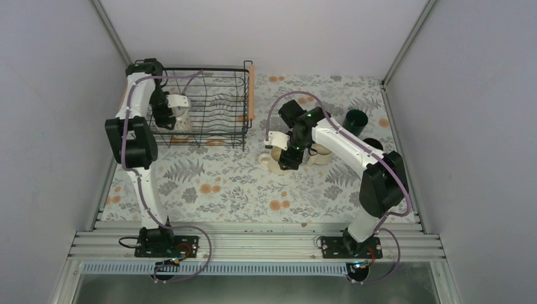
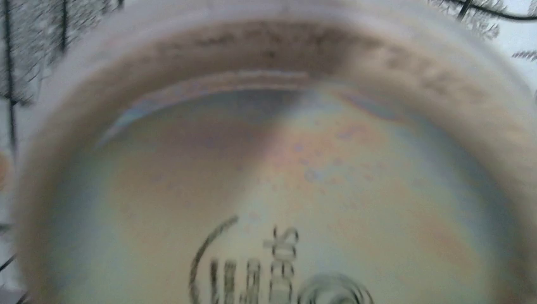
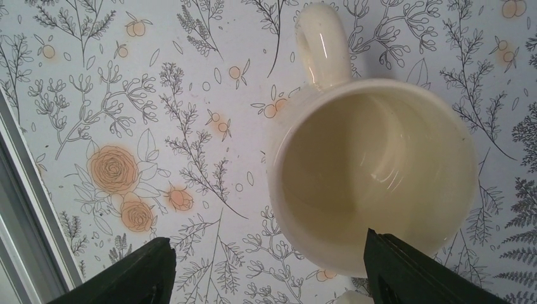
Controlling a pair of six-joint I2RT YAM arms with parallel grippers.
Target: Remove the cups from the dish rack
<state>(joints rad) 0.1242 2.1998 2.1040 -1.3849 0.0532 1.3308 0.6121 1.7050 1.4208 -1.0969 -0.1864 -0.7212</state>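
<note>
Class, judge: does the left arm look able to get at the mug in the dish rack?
Probably yes: the left gripper hangs inside the dish rack's open top, right at the mug, whose underside fills its wrist view. Nothing covers it.

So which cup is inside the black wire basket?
The white patterned mug, at the dish rack's left end by the left gripper. The cream mug, beige mug and dark green mug stand outside on the tablecloth.

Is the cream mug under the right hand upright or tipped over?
Upright: the cream mug stands on the tablecloth, and the right wrist view looks straight into its open, empty mouth.
</note>
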